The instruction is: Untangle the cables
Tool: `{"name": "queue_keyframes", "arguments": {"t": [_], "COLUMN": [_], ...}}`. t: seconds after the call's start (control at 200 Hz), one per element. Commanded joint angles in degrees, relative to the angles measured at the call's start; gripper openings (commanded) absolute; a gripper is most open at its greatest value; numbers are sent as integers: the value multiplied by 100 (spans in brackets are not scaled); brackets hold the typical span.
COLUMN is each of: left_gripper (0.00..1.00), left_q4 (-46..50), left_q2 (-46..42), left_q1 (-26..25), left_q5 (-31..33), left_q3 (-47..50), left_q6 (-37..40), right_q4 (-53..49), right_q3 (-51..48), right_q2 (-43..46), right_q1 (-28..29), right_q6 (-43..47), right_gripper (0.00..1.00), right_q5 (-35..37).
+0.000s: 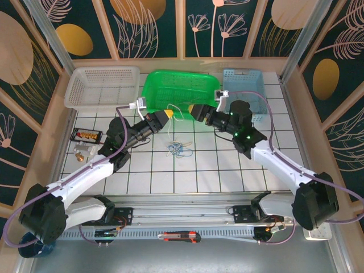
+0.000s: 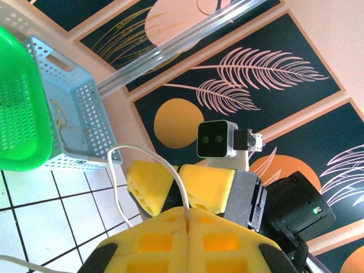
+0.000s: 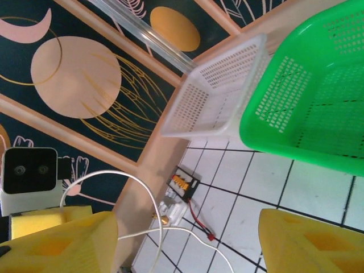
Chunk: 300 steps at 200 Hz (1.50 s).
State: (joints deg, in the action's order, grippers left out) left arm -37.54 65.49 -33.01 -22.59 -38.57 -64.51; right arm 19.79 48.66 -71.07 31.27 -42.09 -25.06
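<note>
Green basket point(image 1: 170, 85), white basket point(image 1: 85, 94), blue basket point(image 1: 242, 77): perforated moulded plastic, slightly glossy.
Table point(image 1: 227, 170): white tiles, smooth, semi-gloss, dark grout lines.
Finger pads point(image 2: 153, 242): yellow foam, matt, pitted.
White cable point(image 2: 173, 168): smooth plastic sheath.

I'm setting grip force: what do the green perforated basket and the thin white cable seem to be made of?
Green perforated basket: likely moulded plastic, semi-glossy, with even colour, regular rows of holes and a rounded rim. Thin white cable: probably a wire in smooth plastic sheathing, since it bends in a free loop; its core is hidden.
</note>
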Motion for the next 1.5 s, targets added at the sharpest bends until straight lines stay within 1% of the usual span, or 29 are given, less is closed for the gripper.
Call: {"name": "queue_keyframes", "arguments": {"t": [0.0,0.235,0.275,0.305,0.335,0.365,0.405,0.47,0.651,0.711,0.741,0.786,0.846,0.881,0.946,1.011,1.121,1.211,1.356,1.496], "left_gripper": [0,0,0,0,0,0,0,0,0,6,13,34,55,65,78,86,95,98,99,99], "left_q4": [-401,-421,-430,-438,-451,-471,-510,-548,-644,-695,-717,-741,-739,-717,-657,-535,-318,-109,238,630], "left_q2": [-63,-72,-72,-68,-63,-63,-62,-69,-105,-124,-133,-157,-215,-265,-380,-519,-749,-875,-827,-436], "left_q1": [-25,-26,-25,-26,-28,-28,-28,-25,-28,-27,-30,-30,-28,-23,-28,-21,-29,-30,-27,-22], "left_q5": [18,26,26,26,26,27,33,44,94,118,131,156,205,255,350,487,709,865,1015,920], "left_q3": [42,50,60,75,90,114,145,202,379,457,490,550,632,685,805,951,1243,1454,1717,1697], "left_q6": [132,123,123,122,114,103,90,81,113,131,147,184,264,326,486,672,1014,1341,2018,2770], "right_q4": [587,1258,1440,1570,1698,1784,1798,1628,858,641,519,350,137,35,-124,-274,-435,-532,-605,-641], "right_q3": [179,225,228,231,235,261,340,537,1249,1520,1662,1874,2152,2308,2570,2789,3075,3237,3372,3421], "right_q2": [-297,-856,-928,-971,-991,-1004,-988,-949,-804,-786,-786,-794,-842,-876,-937,-987,-1038,-1046,-1041,-1014], "right_q1": [213,596,625,643,643,639,621,582,435,392,367,330,298,278,255,254,249,252,260,258], "right_q6": [-407,-818,-932,-1009,-1059,-1089,-1068,-939,-422,-269,-187,-81,66,125,223,312,392,442,473,494], "right_gripper": [67,67,66,63,58,46,26,0,0,0,0,0,0,0,0,0,0,0,0,0], "right_q5": [-403,-579,-666,-727,-795,-852,-892,-909,-838,-834,-825,-832,-850,-875,-936,-978,-1052,-1088,-1132,-1150]}}
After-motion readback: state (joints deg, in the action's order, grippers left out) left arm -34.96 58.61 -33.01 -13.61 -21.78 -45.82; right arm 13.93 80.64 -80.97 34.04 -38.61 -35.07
